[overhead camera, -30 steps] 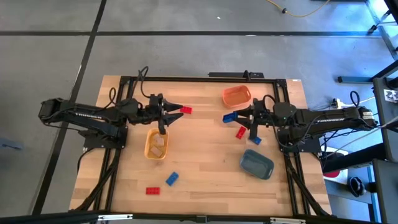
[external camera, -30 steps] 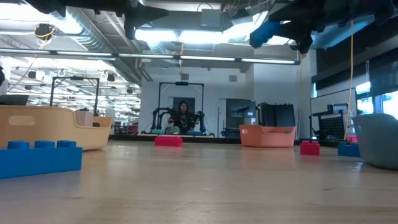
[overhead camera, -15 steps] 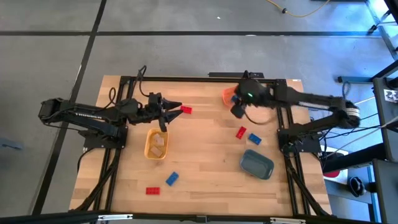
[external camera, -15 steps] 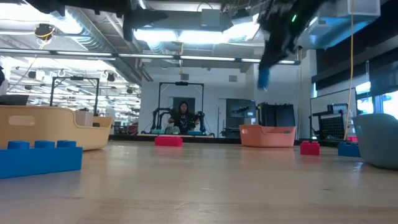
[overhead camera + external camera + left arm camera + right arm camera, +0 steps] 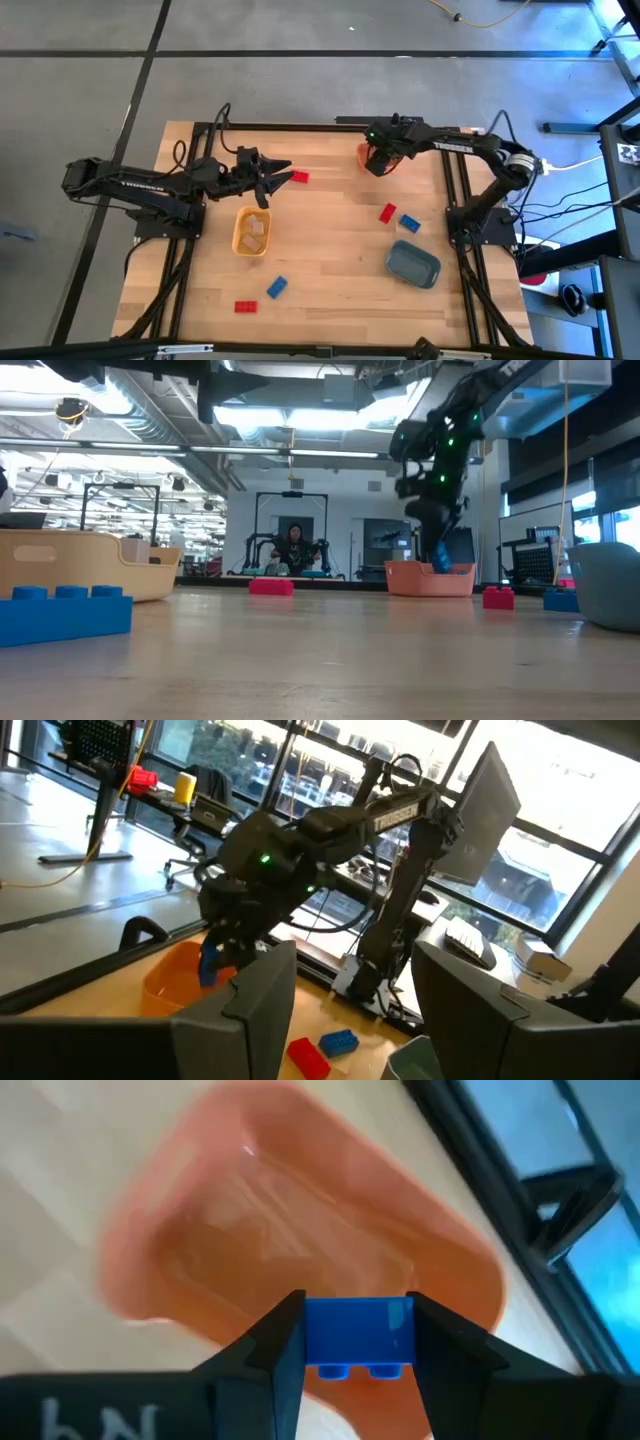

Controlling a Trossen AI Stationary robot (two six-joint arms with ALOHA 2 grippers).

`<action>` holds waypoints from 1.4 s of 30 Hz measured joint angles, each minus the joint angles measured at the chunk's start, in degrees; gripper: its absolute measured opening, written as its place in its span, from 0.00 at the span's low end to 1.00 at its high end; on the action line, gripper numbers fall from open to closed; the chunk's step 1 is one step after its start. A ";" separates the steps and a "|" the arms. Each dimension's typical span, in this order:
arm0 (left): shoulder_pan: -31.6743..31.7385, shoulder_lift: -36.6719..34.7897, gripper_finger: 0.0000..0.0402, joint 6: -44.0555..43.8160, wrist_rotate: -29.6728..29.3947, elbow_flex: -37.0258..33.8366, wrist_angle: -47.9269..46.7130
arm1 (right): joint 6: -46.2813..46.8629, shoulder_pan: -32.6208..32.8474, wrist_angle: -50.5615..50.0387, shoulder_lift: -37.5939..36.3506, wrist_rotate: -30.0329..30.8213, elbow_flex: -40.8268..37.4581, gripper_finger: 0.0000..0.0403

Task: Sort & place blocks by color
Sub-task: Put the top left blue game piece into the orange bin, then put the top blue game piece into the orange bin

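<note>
I'm seeing three trays sitting on the wooden table [image 5: 330,240]: an orange tray [image 5: 392,150] at the far edge, a yellow tray [image 5: 250,232] left of centre, a slate-blue tray [image 5: 413,263] right.

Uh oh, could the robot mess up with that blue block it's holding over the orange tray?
Maybe, in two ways. The right gripper pinches the blue block only by its two long sides above the orange tray, so it might slip early. The tray is small, so a block dropped from up there could bounce off its rim onto the table. The left gripper waits, open, by a red block, well clear.
</note>
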 joint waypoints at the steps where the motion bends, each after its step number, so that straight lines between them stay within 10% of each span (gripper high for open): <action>1: 0.02 0.00 0.48 0.00 0.00 0.00 0.00 | 0.09 -0.48 -0.08 0.92 0.00 0.00 0.37; 24: 0.00 0.00 0.48 0.15 0.02 0.00 0.20 | 3.08 -2.51 1.24 0.81 -2.39 0.00 0.64; 42: 0.02 0.00 0.48 -3.87 2.62 0.00 -1.59 | 17.83 10.90 18.57 -30.55 -25.87 -17.00 0.79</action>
